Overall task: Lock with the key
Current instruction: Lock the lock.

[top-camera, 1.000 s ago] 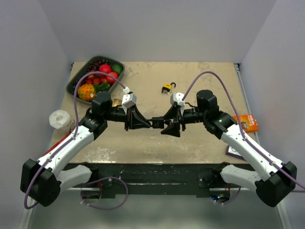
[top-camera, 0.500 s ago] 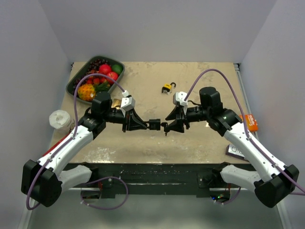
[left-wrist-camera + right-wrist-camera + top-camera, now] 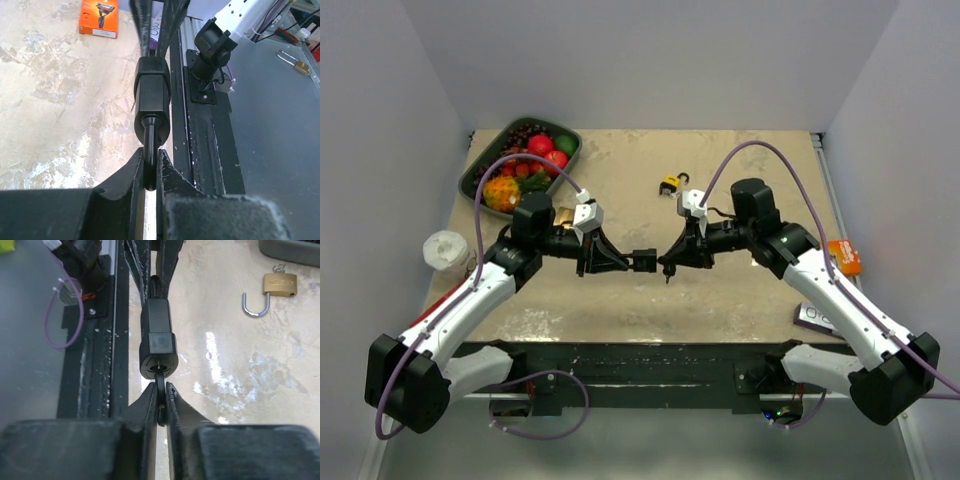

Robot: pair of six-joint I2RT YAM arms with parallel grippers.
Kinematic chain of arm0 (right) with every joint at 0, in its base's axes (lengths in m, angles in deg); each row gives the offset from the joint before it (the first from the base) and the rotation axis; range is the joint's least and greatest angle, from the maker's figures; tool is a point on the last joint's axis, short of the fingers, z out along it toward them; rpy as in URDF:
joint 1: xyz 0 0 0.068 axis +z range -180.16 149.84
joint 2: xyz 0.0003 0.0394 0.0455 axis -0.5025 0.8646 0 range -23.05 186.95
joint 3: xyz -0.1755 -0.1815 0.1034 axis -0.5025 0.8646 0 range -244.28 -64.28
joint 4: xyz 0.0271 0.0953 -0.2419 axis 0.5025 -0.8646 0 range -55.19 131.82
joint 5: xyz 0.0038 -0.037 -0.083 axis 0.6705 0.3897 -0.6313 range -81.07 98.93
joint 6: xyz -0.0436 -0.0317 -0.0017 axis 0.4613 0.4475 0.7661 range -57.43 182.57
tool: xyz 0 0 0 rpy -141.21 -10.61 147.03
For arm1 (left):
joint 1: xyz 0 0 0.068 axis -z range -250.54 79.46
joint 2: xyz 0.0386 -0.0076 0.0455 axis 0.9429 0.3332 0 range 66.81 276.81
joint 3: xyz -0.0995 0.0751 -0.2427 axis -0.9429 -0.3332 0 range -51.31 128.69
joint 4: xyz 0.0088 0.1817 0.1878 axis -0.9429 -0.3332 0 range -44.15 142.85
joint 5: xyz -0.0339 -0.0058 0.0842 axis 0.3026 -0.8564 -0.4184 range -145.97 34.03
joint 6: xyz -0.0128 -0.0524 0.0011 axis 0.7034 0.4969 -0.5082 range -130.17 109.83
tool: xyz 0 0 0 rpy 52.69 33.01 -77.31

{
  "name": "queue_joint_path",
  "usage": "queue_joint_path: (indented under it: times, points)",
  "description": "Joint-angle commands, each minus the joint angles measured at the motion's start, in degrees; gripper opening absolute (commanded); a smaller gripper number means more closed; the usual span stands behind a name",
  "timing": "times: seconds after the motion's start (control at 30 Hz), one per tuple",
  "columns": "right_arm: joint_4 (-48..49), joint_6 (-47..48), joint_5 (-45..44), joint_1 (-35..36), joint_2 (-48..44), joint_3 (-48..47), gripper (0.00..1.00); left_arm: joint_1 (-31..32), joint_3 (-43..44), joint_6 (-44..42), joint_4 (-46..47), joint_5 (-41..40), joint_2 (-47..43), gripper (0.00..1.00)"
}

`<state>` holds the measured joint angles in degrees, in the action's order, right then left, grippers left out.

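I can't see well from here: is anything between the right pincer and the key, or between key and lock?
Nothing visible. The right pincer grips the key, its tip in the lock, which the left pincer holds.

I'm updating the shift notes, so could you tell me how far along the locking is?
Done: the left gripper holds the black padlock by its shackle, key inserted. In hand: the right gripper pinches the key. Left: apparently turning it to lock.
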<state>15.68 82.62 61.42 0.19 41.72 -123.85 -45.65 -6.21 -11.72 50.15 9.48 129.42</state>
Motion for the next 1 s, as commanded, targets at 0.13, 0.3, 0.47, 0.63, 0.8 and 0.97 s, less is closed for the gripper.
queue_joint_path:
  times: [0.13,0.3,0.47,0.63,0.8,0.97]
  points:
    - [-1.4,-0.3,1.0,-0.7,-1.0,-2.9,0.0,-0.4,2.9,-4.0,1.5,2.6,-0.8,0.0]
    - [-2.7,-0.7,4.0,-7.8,-1.4,-3.4,0.0,-4.4,2.8,-9.1,-3.3,4.0,0.2,0.0]
    - [-6.3,1.9,9.6,-18.0,1.8,-5.8,0.0,-7.7,4.3,-19.5,-13.4,4.7,2.7,0.0]
    - [-1.7,-3.9,8.8,-27.9,7.6,-5.5,0.0,-9.0,4.3,-21.2,-14.3,4.3,3.7,0.0]
    - [8.5,-10.6,-5.2,-33.6,13.9,-4.1,0.0,-9.0,3.9,-18.0,-10.8,1.9,3.7,0.0]
    - [9.2,-10.6,-13.5,-34.6,23.3,-6.1,0.0,-9.0,2.3,-14.7,-6.4,-2.4,4.1,0.0]
